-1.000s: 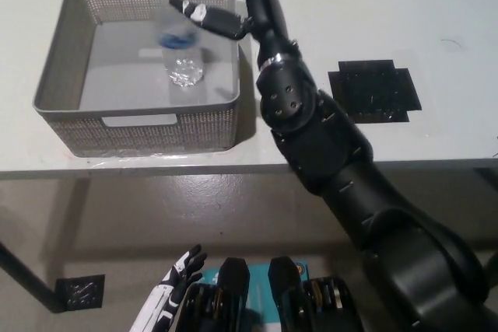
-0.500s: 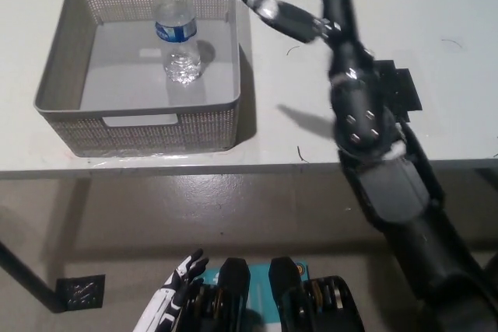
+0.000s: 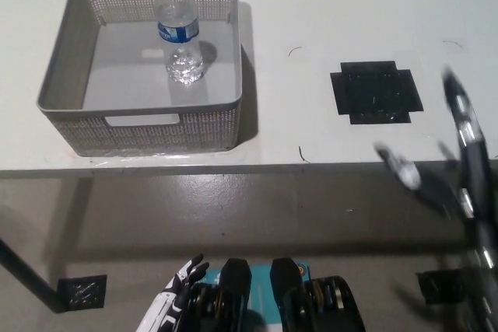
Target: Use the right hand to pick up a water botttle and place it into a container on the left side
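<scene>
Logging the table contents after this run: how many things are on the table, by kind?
Water bottle: 1, upright inside the basket
Grey basket: 1
Black mat: 1
Total: 3

The water bottle (image 3: 178, 27) stands upright inside the container (image 3: 70, 60), on the left part of the worktop (image 3: 311, 5). A flat mat (image 3: 375, 92) lies on the worktop, well apart to the right.
</scene>
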